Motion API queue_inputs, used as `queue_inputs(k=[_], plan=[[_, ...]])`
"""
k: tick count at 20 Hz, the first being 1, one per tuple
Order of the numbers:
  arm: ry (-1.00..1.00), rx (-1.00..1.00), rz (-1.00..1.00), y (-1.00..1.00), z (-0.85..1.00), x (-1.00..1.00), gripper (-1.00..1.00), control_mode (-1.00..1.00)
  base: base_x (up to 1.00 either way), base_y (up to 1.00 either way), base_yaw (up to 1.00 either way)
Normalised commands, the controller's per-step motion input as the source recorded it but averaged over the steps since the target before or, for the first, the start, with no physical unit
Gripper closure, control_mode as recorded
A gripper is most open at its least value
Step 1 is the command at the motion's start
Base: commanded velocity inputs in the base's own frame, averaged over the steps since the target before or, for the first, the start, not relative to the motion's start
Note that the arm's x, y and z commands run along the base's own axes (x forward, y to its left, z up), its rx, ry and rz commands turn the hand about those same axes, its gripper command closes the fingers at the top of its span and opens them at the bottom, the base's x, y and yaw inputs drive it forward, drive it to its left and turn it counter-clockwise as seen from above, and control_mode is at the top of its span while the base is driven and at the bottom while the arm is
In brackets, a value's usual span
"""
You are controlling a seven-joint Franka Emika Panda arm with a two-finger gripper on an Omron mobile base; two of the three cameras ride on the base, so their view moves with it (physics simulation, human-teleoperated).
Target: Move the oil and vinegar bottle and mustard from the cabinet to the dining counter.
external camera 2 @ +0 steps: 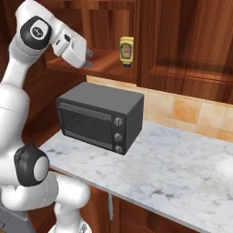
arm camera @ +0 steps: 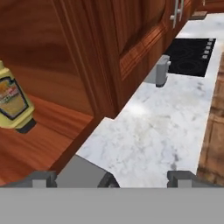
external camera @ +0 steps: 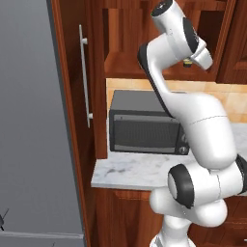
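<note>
- One mustard (external camera 2: pixel 126 51) on the open cabinet (external camera 2: pixel 109 61) shelf, cap end down.
- One hand (external camera 2: pixel 87 58), fingers spread open, empty, near the shelf, left of the mustard.
- One toaster oven (external camera 2: pixel 98 117) on the counter (external camera 2: pixel 173 173) below.

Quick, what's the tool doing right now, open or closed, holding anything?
Tool: open, jaws spread wide, holding nothing. The squat yellow mustard container with the dark cap stands on the reddish-brown wooden cabinet shelf, off to one side and untouched.
</note>
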Motion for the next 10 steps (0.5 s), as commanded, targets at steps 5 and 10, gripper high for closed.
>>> queue_inputs(k=[5, 10], plan=[[-0.21, -0.12, 0.01, 0.00, 0.07, 0.43, -1.00, -1.00, 0.00, 0.00, 0.00], [-0.05, -0.16, 0.00, 0.00, 0.31, 0.40, -1.00, -1.00, 0.00, 0.00, 0.00]])
